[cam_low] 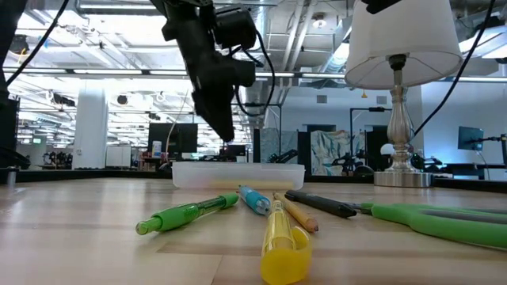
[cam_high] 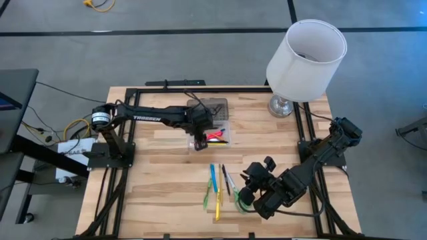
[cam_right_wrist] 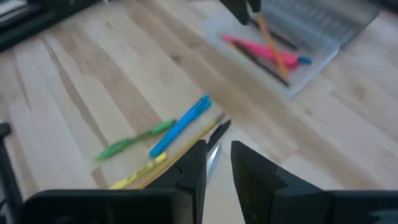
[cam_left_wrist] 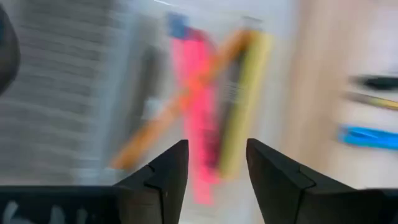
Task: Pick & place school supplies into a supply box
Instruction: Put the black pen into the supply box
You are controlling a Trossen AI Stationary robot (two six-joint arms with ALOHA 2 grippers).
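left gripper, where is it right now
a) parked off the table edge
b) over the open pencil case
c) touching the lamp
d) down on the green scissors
b: in the high view the left gripper hangs over the open pencil case, and its wrist view looks down between open fingers on a pink marker and other pens lying in the case.

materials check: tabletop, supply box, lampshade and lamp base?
Tabletop: looks like wood, light matte planks with visible grain and seams.
Supply box: likely plastic, frosted and translucent; pens show through its wall.
Lampshade: white and matte, fabric or paper, cannot tell which.
Lamp base: appears to be polished metal, silvery with reflections.
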